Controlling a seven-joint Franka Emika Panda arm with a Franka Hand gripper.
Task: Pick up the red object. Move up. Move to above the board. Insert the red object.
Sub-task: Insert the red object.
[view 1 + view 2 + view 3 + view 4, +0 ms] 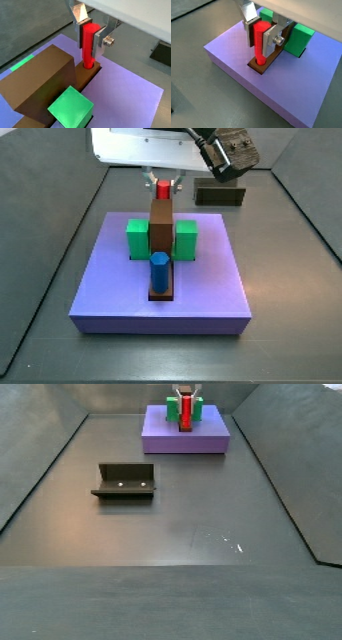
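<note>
Red object (259, 40) upright in board (231, 55) slot, tool (261, 31) fingers clamped on it

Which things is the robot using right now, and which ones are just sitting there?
Using:
red peg, held by the gripper, its tip at the brown bar's end
purple board

Just sitting there:
blue peg, standing in the brown bar
green blocks
dark bracket on the floor
</note>
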